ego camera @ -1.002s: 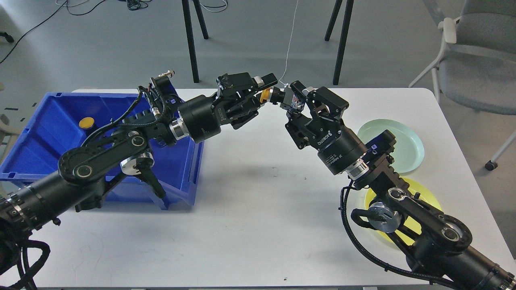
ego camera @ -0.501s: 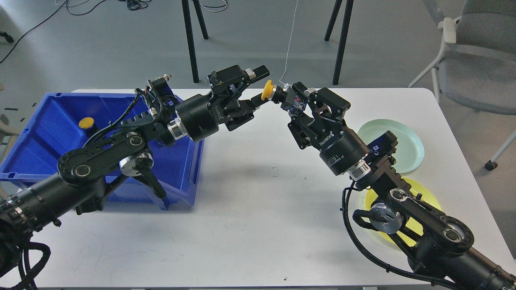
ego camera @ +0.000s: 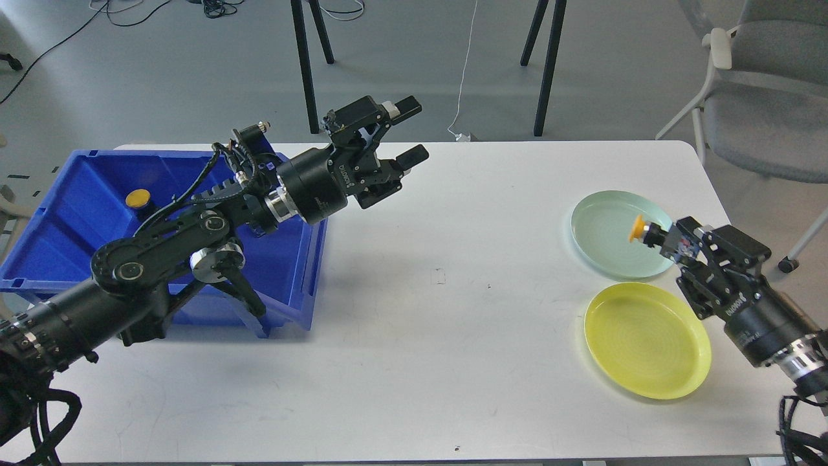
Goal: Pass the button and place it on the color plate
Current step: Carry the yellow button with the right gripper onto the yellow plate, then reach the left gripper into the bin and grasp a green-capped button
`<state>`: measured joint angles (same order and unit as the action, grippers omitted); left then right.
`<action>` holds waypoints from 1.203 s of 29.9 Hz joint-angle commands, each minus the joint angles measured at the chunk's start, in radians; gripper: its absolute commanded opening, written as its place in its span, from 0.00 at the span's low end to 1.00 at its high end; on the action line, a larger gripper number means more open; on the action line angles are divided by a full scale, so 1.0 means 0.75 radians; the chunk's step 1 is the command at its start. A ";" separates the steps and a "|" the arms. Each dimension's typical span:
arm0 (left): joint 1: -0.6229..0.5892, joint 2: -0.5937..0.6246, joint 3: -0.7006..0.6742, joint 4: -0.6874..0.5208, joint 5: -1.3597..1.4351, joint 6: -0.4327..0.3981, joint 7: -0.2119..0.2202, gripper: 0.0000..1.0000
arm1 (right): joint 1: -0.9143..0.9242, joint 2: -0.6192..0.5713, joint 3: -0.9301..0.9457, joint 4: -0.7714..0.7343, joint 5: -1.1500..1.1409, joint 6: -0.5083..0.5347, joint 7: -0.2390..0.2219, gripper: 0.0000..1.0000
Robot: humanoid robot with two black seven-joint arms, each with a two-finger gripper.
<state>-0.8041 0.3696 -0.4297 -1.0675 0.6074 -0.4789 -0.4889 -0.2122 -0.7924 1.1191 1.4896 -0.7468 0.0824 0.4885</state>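
My right gripper [ego camera: 658, 238] is shut on a yellow-capped button [ego camera: 638, 228] and holds it above the pale green plate [ego camera: 605, 223] at the right of the table. A yellow plate [ego camera: 647, 347] lies just in front of the green one. My left gripper [ego camera: 409, 130] is open and empty, raised over the table to the right of the blue bin [ego camera: 58, 226]. A second yellow button [ego camera: 138, 198] rests inside the bin at its back left.
The white table [ego camera: 420, 336] carries the bin on the left and the two plates on the right. A grey chair [ego camera: 770, 97] stands beyond the table's far right corner. Black stand legs [ego camera: 304, 65] stand behind the table.
My left gripper let go of the button and stayed about where it was. My right arm carried the button from the middle of the table to above the green plate.
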 commanded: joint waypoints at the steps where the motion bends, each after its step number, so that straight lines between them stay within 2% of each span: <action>1: 0.000 0.000 0.002 0.000 0.004 0.000 0.000 0.92 | -0.152 -0.068 -0.009 -0.035 -0.096 -0.112 0.000 0.03; 6: -0.028 0.035 0.013 -0.016 0.077 0.015 0.000 0.93 | -0.165 -0.054 -0.077 -0.129 -0.148 -0.253 0.000 0.06; 9: -0.065 0.188 0.019 -0.023 0.198 0.019 0.000 0.93 | -0.149 -0.028 -0.116 -0.141 -0.148 -0.278 0.000 0.08; 14: -0.132 0.454 0.057 -0.010 0.590 0.019 0.000 0.93 | -0.144 -0.003 -0.126 -0.141 -0.148 -0.286 0.000 0.26; 17: -0.141 0.597 0.072 0.000 0.854 0.019 0.000 0.93 | -0.144 0.011 -0.126 -0.137 -0.144 -0.288 0.000 0.32; 19: -0.143 0.663 0.070 0.012 1.036 0.021 0.000 0.93 | -0.140 0.024 -0.126 -0.133 -0.144 -0.288 0.000 0.44; 22: -0.137 0.700 0.072 0.053 1.278 0.019 0.000 0.93 | -0.130 0.044 -0.124 -0.133 -0.139 -0.290 0.000 0.69; 26: -0.131 0.694 0.072 0.141 1.534 0.021 0.000 0.92 | -0.104 0.062 -0.124 -0.127 -0.135 -0.288 0.000 0.89; 29: -0.126 0.687 0.076 0.172 1.603 0.041 0.000 0.92 | -0.099 0.067 -0.110 -0.125 -0.135 -0.286 0.000 0.92; 36: -0.141 0.659 0.168 0.270 1.614 0.074 0.000 0.92 | -0.102 0.064 -0.101 -0.127 -0.131 -0.286 0.000 0.93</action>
<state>-0.9044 0.8803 -0.3323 -0.9010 1.8156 -0.4299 -0.4889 -0.2869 -0.7437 1.0422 1.3949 -0.8468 -0.1322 0.4887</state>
